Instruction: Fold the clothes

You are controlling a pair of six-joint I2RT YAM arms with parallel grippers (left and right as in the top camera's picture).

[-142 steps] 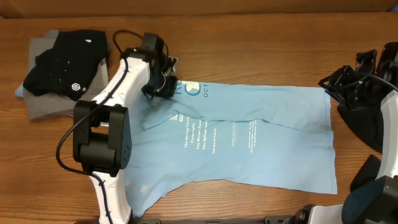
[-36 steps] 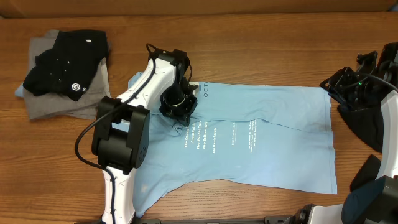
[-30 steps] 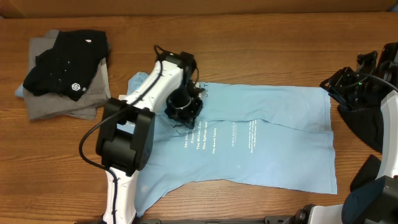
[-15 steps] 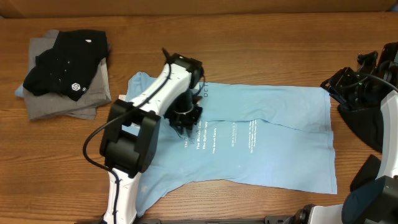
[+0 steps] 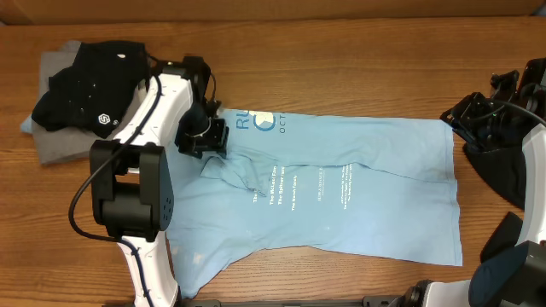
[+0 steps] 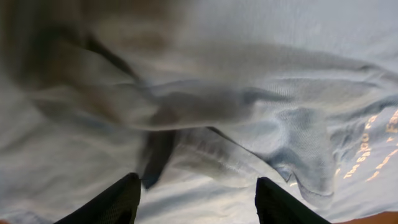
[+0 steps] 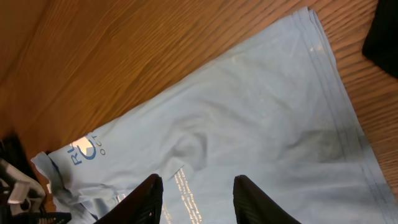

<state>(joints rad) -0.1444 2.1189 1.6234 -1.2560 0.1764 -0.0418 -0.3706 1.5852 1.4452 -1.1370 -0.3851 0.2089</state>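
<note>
The blue T-shirt (image 5: pixel 341 192) lies flat across the middle of the surface (image 5: pixel 358 60), lettering up, bunched into a ridge near the collar. The left tool (image 5: pixel 203 136) sits at that bunched edge, jaws spread with nothing pinched; the right tool (image 7: pixel 198 202) hangs over the hem end, jaws also spread and empty. 1 black shirt (image 5: pixel 90 85) rests on a grey shirt (image 5: pixel 64 141) at the far left, apart from the T-shirt.

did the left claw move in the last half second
Yes. The left claw has swung left, off the white lettering on the blue T-shirt, toward the black and grey pile.
</note>
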